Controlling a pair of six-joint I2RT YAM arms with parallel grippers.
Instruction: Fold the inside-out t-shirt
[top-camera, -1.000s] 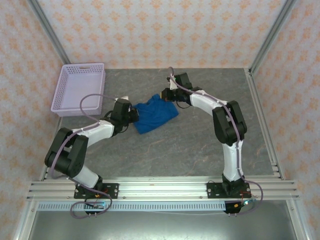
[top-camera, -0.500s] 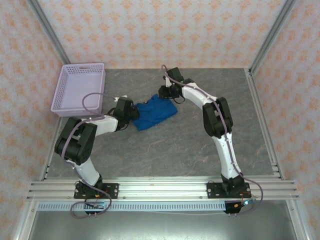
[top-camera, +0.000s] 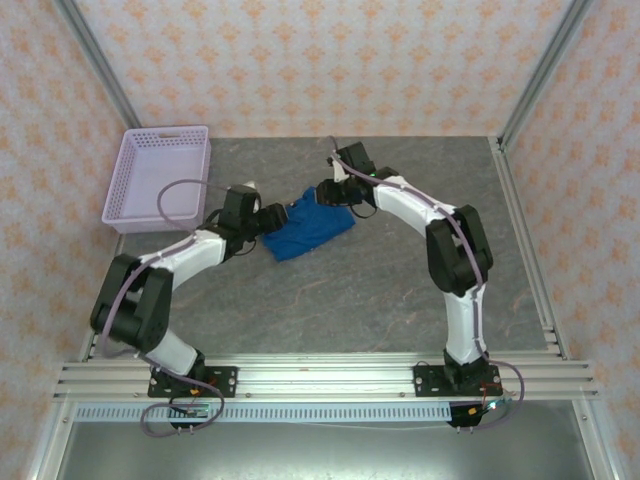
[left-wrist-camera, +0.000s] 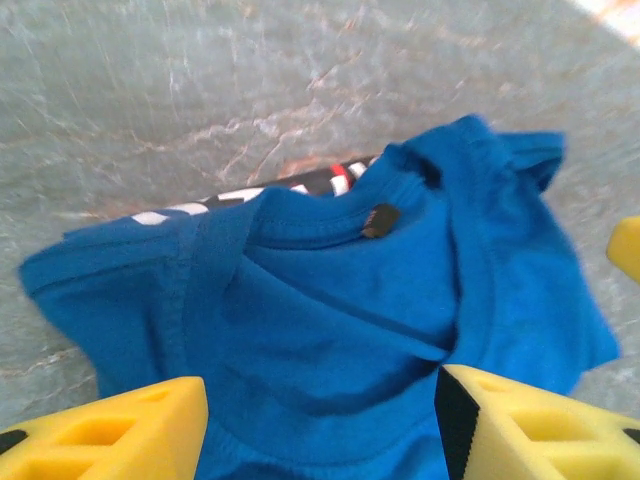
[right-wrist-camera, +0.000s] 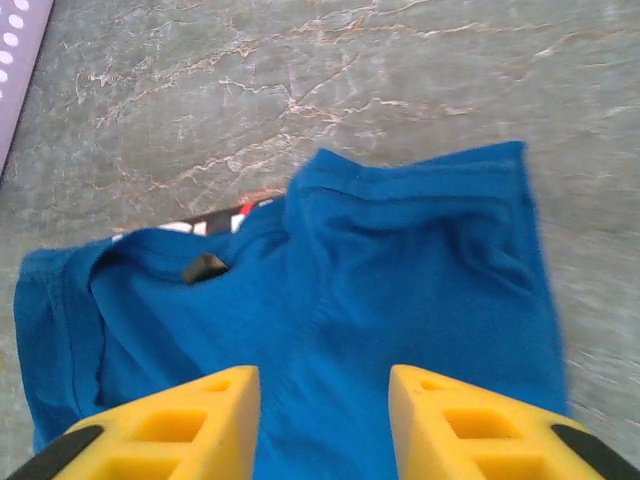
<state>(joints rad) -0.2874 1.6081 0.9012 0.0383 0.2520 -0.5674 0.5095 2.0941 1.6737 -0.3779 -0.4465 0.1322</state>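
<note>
The royal-blue t-shirt (top-camera: 308, 226) lies bunched on the grey table between both arms. My left gripper (top-camera: 268, 216) hovers at its left edge, open. In the left wrist view the yellow fingers (left-wrist-camera: 115, 435) straddle the collar area of the t-shirt (left-wrist-camera: 330, 300), with nothing pinched; a strip of white lettering (left-wrist-camera: 250, 192) peeks from under the far edge. My right gripper (top-camera: 335, 193) is at the shirt's far right corner, open. In the right wrist view the t-shirt (right-wrist-camera: 400, 300) spreads beyond its fingers (right-wrist-camera: 170, 425), with a small dark tag (right-wrist-camera: 204, 266) at the collar.
A lavender mesh basket (top-camera: 160, 176) stands at the back left of the grey marbled table (top-camera: 400, 280). Metal frame posts and patterned walls enclose the table. Bare tabletop stretches in front of and to the right of the shirt.
The left arm has swung out and its gripper has shifted slightly back along the shirt's left edge. The right gripper has barely moved. The shirt stays much the same.
</note>
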